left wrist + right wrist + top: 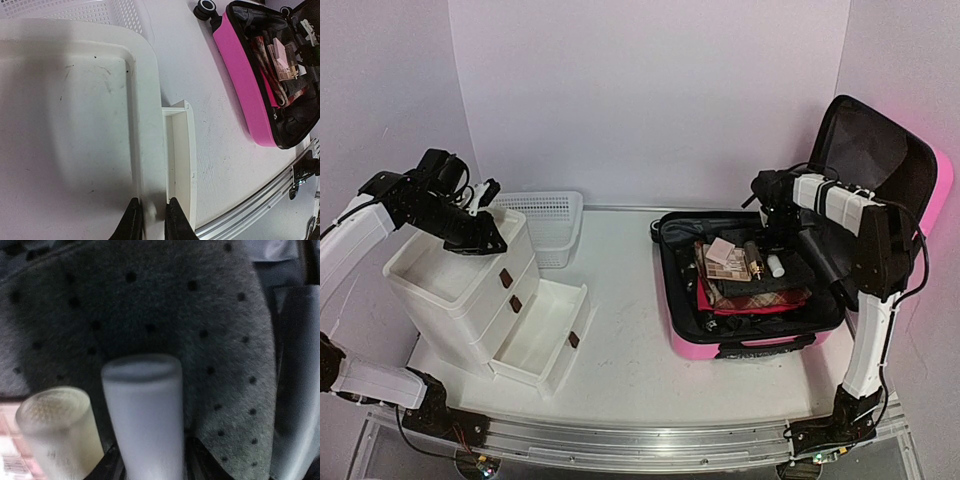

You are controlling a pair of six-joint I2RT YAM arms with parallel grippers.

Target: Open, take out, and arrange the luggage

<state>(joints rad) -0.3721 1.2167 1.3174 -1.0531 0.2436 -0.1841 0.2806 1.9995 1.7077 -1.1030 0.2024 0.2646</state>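
The pink luggage (pixel 750 350) lies open at the right, its black-lined lid (pixel 865 150) standing up. It also shows in the left wrist view (pixel 245 85). It holds folded cloths, a pink palette box (pixel 725 255) and small bottles. My right gripper (pixel 776 232) reaches into it and is closing on a white tube (pixel 142 410), its jaws (pixel 150 462) on both sides. A frosted bottle (pixel 52 430) lies just left of the tube, on grey dotted cloth (pixel 210 330). My left gripper (pixel 152 220) grips the drawer unit's top rim (pixel 147 125), jaws narrowly apart.
The white drawer unit (pixel 460 290) stands at the left with an open top tray (pixel 430 272) and its bottom drawer (pixel 540 330) pulled out. A white mesh basket (pixel 548 215) sits behind it. The table's metal front rail (pixel 620 440) runs along the near edge.
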